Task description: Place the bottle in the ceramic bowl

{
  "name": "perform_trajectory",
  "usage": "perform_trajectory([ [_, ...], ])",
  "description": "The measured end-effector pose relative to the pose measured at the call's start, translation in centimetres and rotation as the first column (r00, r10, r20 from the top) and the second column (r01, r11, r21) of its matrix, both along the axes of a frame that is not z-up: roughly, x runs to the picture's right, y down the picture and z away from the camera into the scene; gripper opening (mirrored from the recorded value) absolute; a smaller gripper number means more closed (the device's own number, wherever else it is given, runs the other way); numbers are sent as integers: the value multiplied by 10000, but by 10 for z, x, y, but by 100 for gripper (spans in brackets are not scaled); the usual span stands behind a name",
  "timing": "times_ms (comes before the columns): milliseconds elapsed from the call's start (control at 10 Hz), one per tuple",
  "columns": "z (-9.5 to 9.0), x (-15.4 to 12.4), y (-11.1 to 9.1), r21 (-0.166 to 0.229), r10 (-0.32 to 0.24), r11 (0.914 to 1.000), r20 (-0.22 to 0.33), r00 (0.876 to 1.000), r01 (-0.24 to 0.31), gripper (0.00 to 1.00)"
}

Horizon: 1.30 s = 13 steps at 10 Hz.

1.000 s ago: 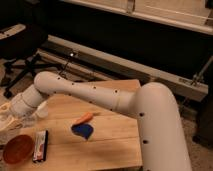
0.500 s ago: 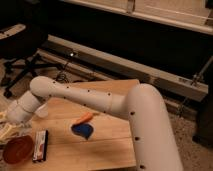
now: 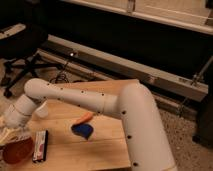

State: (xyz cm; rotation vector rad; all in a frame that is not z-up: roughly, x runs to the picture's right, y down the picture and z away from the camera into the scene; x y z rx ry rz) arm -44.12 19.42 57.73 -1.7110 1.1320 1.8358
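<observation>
Above the ceramic bowl (image 3: 17,151) at the tabletop's (image 3: 100,150) edge, the bottle (image 3: 15,135) is held clamped in the claw (image 3: 9,129), unreleased.

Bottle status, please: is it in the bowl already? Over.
Gripper over ceramic bowl, jaws shut on bottle. Bottle not yet released. Box beside bowl, not blocking.

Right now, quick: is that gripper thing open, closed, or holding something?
Gripper: closed, apparently holding the bottle, at the far left just above the ceramic bowl.
</observation>
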Motion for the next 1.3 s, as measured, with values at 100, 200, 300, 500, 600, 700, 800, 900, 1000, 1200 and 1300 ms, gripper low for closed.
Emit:
perform_trajectory([
  [100, -1, -4, 3, -47, -89, 9999, 48, 9999, 89, 10],
  [200, -2, -8, 6, -119, -162, 9998, 106, 9998, 163, 10],
  [300, -2, -11, 10, -216, -208, 9995, 147, 9997, 211, 10],
  [500, -3, -17, 17, -389, -287, 9988, 237, 9993, 296, 10],
  [600, -5, -20, 22, -496, -311, 9982, 320, 9990, 327, 10],
  [700, -6, -23, 28, -580, -363, 9976, 387, 9986, 386, 10],
  [800, -6, -25, 34, -624, -410, 9971, 420, 9983, 436, 10],
  [900, -6, -26, 40, -629, -441, 9969, 436, 9981, 468, 10],
  [1000, -4, -26, 46, -604, -489, 9969, 397, 9980, 513, 10],
  [1200, 1, -25, 54, -542, -533, 9970, 296, 9981, 549, 10],
  [1300, 3, -24, 57, -526, -508, 9973, 253, 9984, 521, 10],
])
